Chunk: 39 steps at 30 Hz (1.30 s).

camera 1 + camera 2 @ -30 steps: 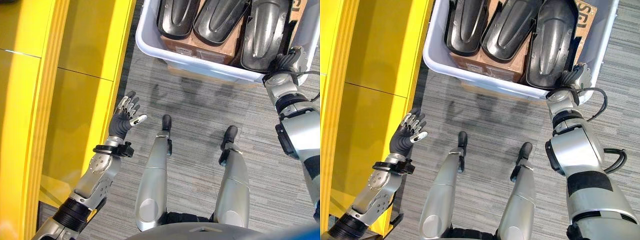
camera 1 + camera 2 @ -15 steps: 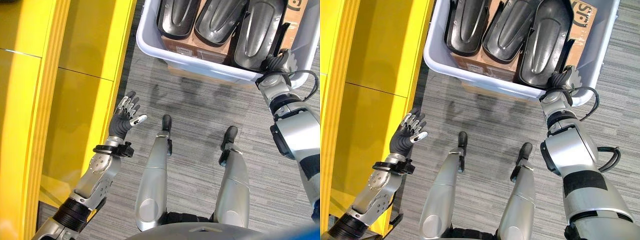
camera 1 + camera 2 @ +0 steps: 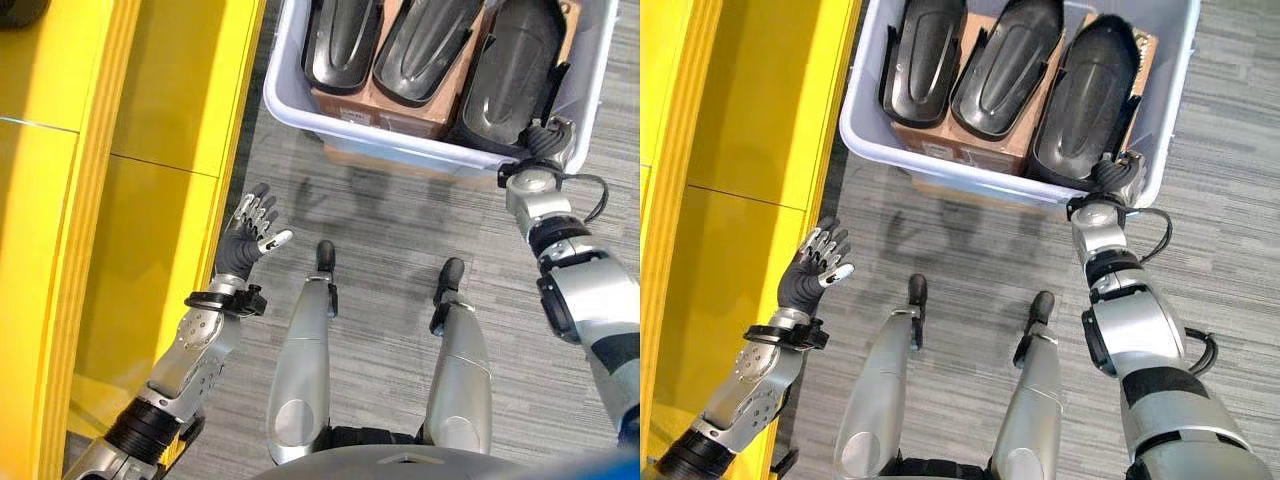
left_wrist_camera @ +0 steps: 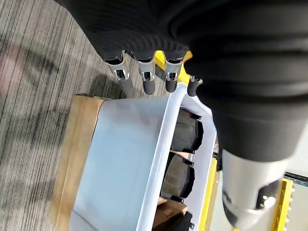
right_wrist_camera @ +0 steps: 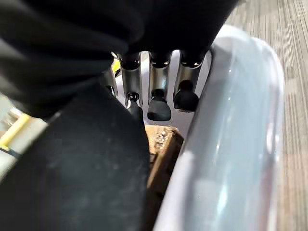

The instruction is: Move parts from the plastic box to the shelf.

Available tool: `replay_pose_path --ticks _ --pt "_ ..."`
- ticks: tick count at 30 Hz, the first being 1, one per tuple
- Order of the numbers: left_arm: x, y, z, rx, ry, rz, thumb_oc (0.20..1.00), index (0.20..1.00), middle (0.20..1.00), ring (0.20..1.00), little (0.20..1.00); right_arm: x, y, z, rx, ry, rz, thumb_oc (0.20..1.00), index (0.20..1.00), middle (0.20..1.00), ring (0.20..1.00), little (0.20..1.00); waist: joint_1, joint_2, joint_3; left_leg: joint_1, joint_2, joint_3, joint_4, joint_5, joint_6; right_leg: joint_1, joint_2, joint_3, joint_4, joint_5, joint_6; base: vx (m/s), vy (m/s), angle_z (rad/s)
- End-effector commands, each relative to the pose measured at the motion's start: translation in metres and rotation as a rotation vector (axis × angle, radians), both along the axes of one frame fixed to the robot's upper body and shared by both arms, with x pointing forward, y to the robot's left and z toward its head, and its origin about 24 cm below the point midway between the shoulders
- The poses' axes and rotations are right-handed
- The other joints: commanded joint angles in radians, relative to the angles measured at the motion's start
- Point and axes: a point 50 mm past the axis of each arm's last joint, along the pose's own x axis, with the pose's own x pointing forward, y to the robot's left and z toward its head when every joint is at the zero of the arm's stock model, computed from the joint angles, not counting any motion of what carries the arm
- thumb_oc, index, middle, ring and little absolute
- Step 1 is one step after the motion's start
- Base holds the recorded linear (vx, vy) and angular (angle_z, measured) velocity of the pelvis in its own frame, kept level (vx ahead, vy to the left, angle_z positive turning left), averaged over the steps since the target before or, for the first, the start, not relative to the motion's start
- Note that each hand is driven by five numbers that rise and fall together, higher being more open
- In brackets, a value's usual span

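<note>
A pale plastic box (image 3: 940,168) holds three black moulded parts side by side on cardboard: left part (image 3: 915,55), middle part (image 3: 1005,60), right part (image 3: 1085,100). My right hand (image 3: 1108,185) is at the box's near right corner, on the near end of the right part. In the right wrist view its fingers (image 5: 159,96) hang down between that part (image 5: 86,159) and the box wall (image 5: 231,144), curled over the part's edge. My left hand (image 3: 245,240) floats open, fingers spread, beside the yellow shelf (image 3: 150,120), holding nothing.
The yellow shelf runs along the whole left side. The box sits on a brown carton (image 4: 77,144) on grey carpet (image 3: 400,210). In the left wrist view the box (image 4: 125,159) lies past my left hand's fingers (image 4: 144,77).
My right hand has slid left along the box's near rim, and the right part's near end has leaned left with it. The view shifted slightly. The left hand has kept still.
</note>
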Motion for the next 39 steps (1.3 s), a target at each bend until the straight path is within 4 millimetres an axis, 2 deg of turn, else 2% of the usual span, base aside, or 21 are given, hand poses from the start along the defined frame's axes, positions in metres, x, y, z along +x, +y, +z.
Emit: replay_pose_path --ticks 1,5,7,11,12,16,20,22,24,30,39 --pt "-0.007 0.006 0.004 -0.029 -0.037 0.021 1.000 1.000 1.000 1.000 1.000 -0.005 -0.006 0.002 0.101 -0.116 -0.058 0.200 0.200 0.200 0.200 0.200 0.016 -0.005 -0.009 0.017 0.017 -0.019 -0.030 -0.030 0.004 0.033 0.034 0.029 0.098 -0.081 -0.018 0.01 -0.043 -0.06" --pt "-0.009 0.006 0.001 -0.020 -0.022 0.011 1.000 1.000 1.000 1.000 1.000 -0.005 -0.001 0.011 0.109 -0.182 -0.043 0.200 0.200 0.200 0.200 0.200 0.013 -0.010 -0.022 0.037 0.018 -0.024 -0.029 -0.032 0.003 0.056 0.033 0.025 0.100 -0.087 -0.019 0.00 -0.017 -0.02" --pt "-0.010 0.007 -0.001 -0.019 -0.009 0.015 1.000 1.000 1.000 1.000 1.000 -0.007 0.002 0.026 0.084 -0.254 -0.028 0.200 0.200 0.200 0.200 0.200 0.011 -0.017 -0.034 0.057 0.020 -0.026 -0.036 -0.031 0.000 0.077 0.031 0.022 0.096 -0.090 -0.019 0.00 0.000 0.00" --pt "-0.011 0.008 -0.005 -0.016 0.003 0.016 1.000 1.000 1.000 1.000 1.000 -0.012 0.000 0.036 0.066 -0.323 -0.030 0.200 0.200 0.200 0.200 0.200 0.010 -0.026 -0.047 0.093 0.022 -0.030 -0.048 -0.030 -0.001 0.115 0.032 0.015 0.087 -0.093 -0.019 0.01 -0.007 0.00" --pt "-0.011 0.009 -0.005 -0.014 0.006 0.022 1.000 1.000 1.000 1.000 1.000 -0.014 0.003 0.044 0.048 -0.365 -0.015 0.200 0.200 0.200 0.200 0.200 0.009 -0.029 -0.050 0.105 0.024 -0.031 -0.052 -0.029 -0.003 0.126 0.032 0.015 0.083 -0.093 -0.018 0.00 0.000 0.00" --pt "-0.011 0.011 -0.009 -0.007 0.020 0.031 1.000 1.000 1.000 1.000 1.000 -0.021 0.003 0.047 0.023 -0.417 -0.007 0.200 0.200 0.200 0.200 0.200 0.004 -0.037 -0.058 0.144 0.029 -0.033 -0.070 -0.026 -0.005 0.163 0.032 0.010 0.070 -0.094 -0.017 0.03 -0.022 -0.01" --pt "-0.015 0.015 -0.015 -0.004 0.044 0.052 1.000 1.000 1.000 1.000 1.000 -0.035 0.002 0.037 0.008 -0.458 0.000 0.200 0.200 0.200 0.200 0.200 -0.003 -0.045 -0.091 0.226 0.033 -0.036 -0.125 -0.007 -0.012 0.255 0.030 -0.009 0.017 -0.087 -0.012 0.05 -0.026 0.02" --pt "-0.018 0.020 -0.021 -0.003 0.070 0.072 1.000 1.000 1.000 1.000 1.000 -0.045 0.002 0.025 -0.014 -0.451 0.022 0.200 0.200 0.200 0.200 0.200 -0.009 -0.047 -0.117 0.280 0.039 -0.035 -0.162 -0.002 -0.016 0.305 0.027 -0.016 -0.011 -0.089 -0.007 0.07 -0.021 0.02" --pt "-0.022 0.020 -0.031 -0.001 0.109 0.069 1.000 1.000 1.000 1.000 1.000 -0.060 0.003 0.003 -0.019 -0.425 0.067 0.200 0.200 0.200 0.200 0.200 -0.020 -0.055 -0.158 0.355 0.049 -0.035 -0.238 0.029 -0.022 0.375 0.026 -0.038 -0.076 -0.079 -0.002 0.08 -0.063 0.04" --pt "-0.029 0.022 -0.046 -0.016 0.172 0.082 1.000 1.000 1.000 1.000 1.000 -0.086 0.005 -0.026 0.030 -0.396 0.168 0.200 0.200 0.200 0.200 0.200 -0.037 -0.070 -0.221 0.462 0.070 -0.029 -0.325 0.052 -0.031 0.465 0.037 -0.044 -0.139 -0.074 0.008 0.07 -0.053 0.02" --pt "-0.043 0.031 -0.063 -0.035 0.236 0.142 1.000 1.000 1.000 1.000 1.000 -0.108 0.009 -0.041 0.012 -0.339 0.304 0.200 0.200 0.200 0.200 0.200 -0.046 -0.065 -0.342 0.618 0.105 0.007 -0.385 0.043 -0.041 0.581 0.058 -0.043 -0.179 -0.100 0.014 0.09 -0.047 -0.08"
